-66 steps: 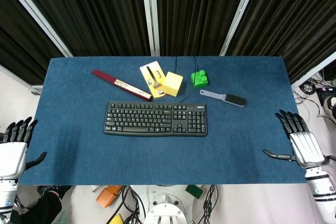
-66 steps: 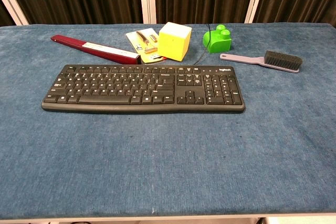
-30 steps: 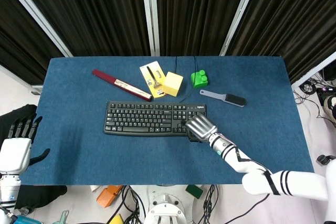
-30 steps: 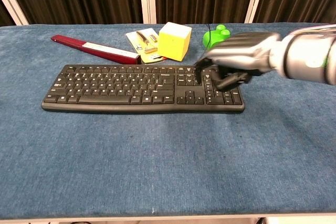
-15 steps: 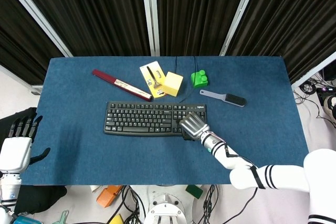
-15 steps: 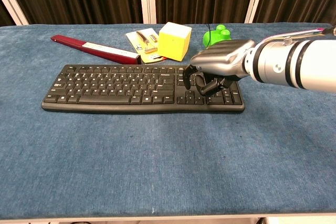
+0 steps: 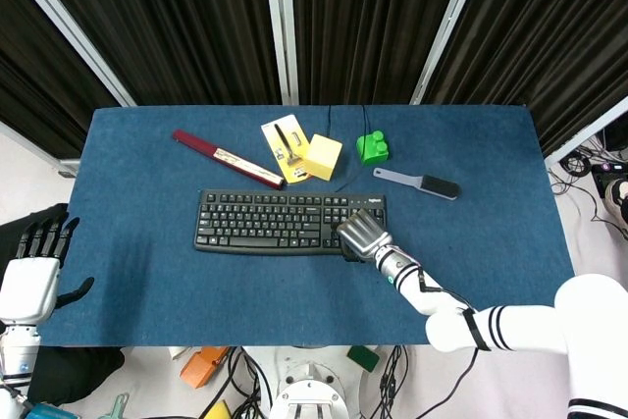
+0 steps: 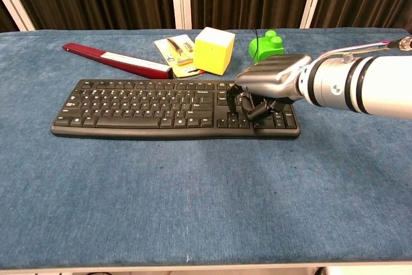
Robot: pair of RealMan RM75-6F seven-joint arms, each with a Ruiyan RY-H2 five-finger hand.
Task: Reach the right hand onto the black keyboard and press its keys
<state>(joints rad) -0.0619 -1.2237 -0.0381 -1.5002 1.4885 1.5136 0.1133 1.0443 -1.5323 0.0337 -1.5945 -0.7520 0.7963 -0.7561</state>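
Note:
The black keyboard point(image 7: 275, 222) point(image 8: 148, 107) lies across the middle of the blue table. My right hand point(image 7: 360, 235) point(image 8: 265, 87) is over its right end, palm down, fingers curled in and fingertips touching keys around the arrow cluster and number pad. It holds nothing. My left hand point(image 7: 31, 262) hangs off the table's left edge, fingers spread, empty; the chest view does not show it.
Behind the keyboard lie a dark red bar point(image 7: 226, 157) point(image 8: 116, 60), a yellow card point(image 7: 285, 149), a yellow cube point(image 7: 322, 156) point(image 8: 214, 50), a green block point(image 7: 372, 147) point(image 8: 266, 48) and a grey brush point(image 7: 422, 183). A cable point(image 7: 345, 174) runs back from the keyboard.
The right arm swung in from the table's right edge onto the keyboard's right end. Over the last half second the hand sank a little onto the keys. The left hand barely shifted.

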